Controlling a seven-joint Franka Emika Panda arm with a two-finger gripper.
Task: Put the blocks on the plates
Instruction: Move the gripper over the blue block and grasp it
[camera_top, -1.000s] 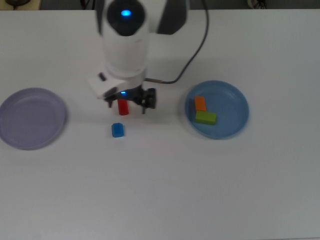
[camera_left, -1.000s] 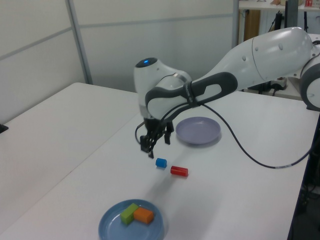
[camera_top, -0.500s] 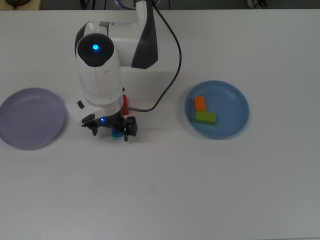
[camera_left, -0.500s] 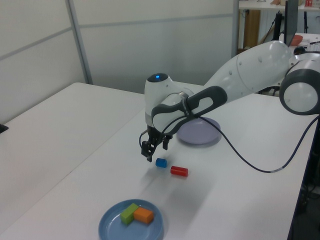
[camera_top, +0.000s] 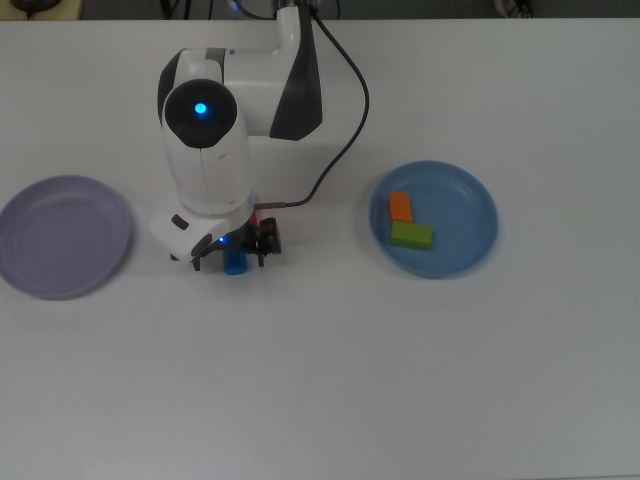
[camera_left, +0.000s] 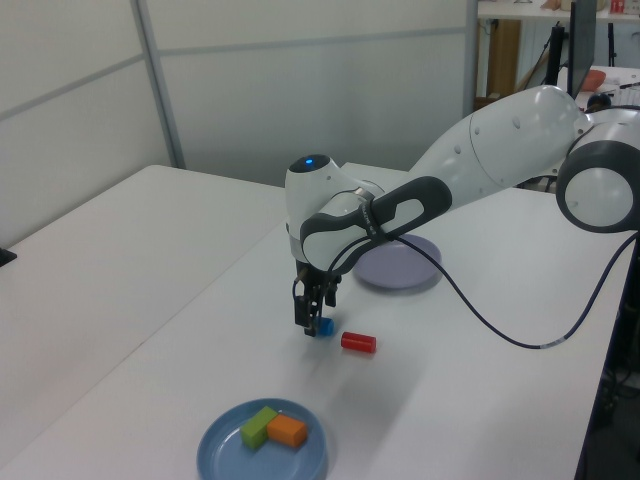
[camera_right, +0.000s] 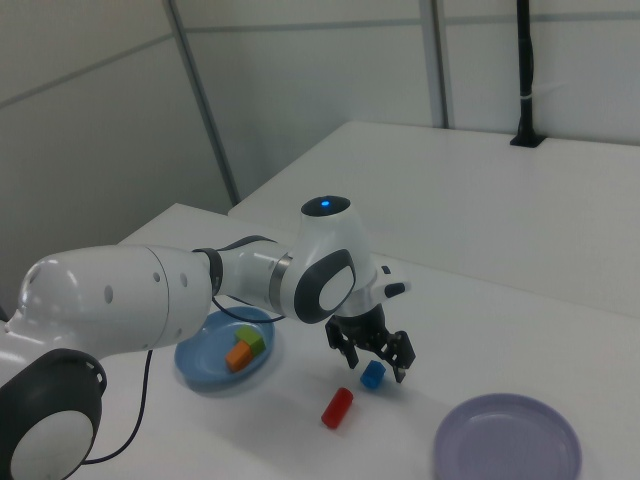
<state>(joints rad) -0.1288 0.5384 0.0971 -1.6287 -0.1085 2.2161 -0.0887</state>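
My gripper is open and lowered over the short blue block, with a finger on either side of it; the left view and the right view show the same. The red cylinder block lies on the table just beside the blue block; the arm mostly hides it in the top view. The blue plate holds the orange wedge and the green bar. The lavender plate holds nothing.
The arm's black cable loops over the table behind the gripper. In the right view the red block lies between the blue plate and the lavender plate.
The gripper has left the red block, moved to the blue block, turned, and dropped down around it. No block has moved.
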